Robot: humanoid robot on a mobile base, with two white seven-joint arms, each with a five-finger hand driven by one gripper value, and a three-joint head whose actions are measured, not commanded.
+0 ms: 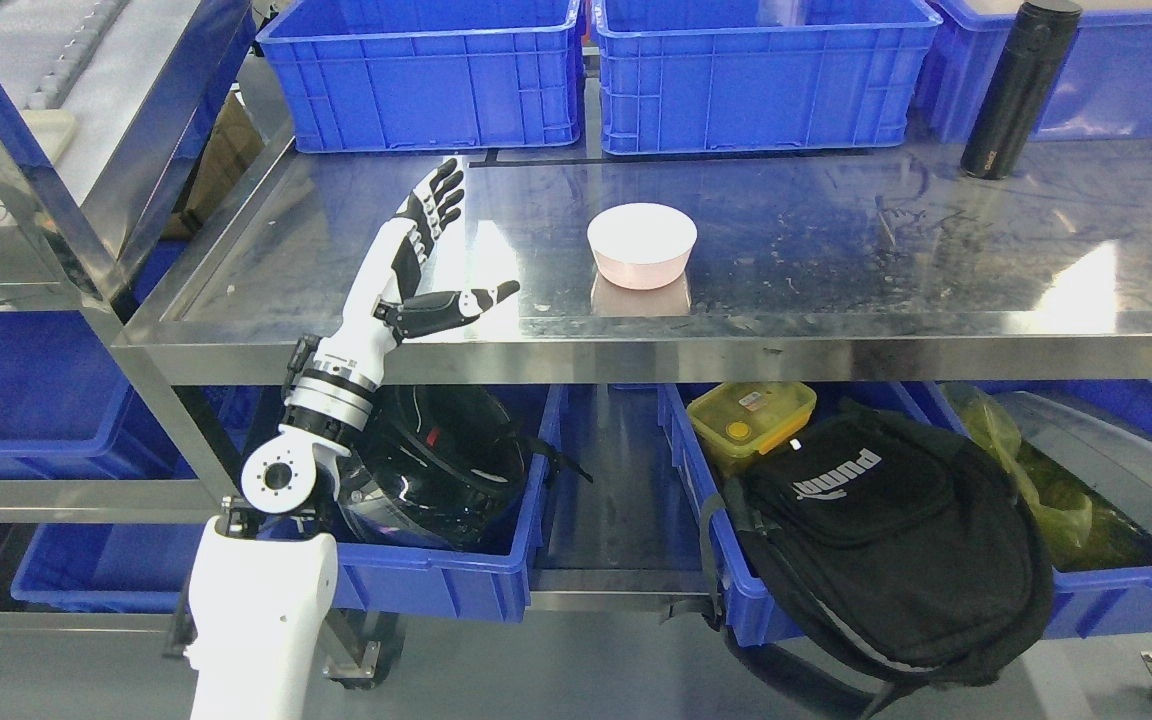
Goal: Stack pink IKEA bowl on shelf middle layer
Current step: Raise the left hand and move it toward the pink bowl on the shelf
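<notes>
Pink bowl (pixel 642 245) sits upright on the steel shelf (pixel 836 250), to the right of the left hand (pixel 426 265) and slightly farther back, well apart. The hand is spread, holding nothing, thumb pointing toward the bowl. No right hand shows.

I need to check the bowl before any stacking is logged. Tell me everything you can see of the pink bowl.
The pink bowl is pale pink, round and smooth, plastic by its look. It seems to sit upright, with a whitish open top and walls narrowing slightly downward. It rests alone on the steel shelf, near the front edge, its reflection showing in the metal beneath it. Nothing else touches it. The left robot hand is open and apart from it, off to its left.
</notes>
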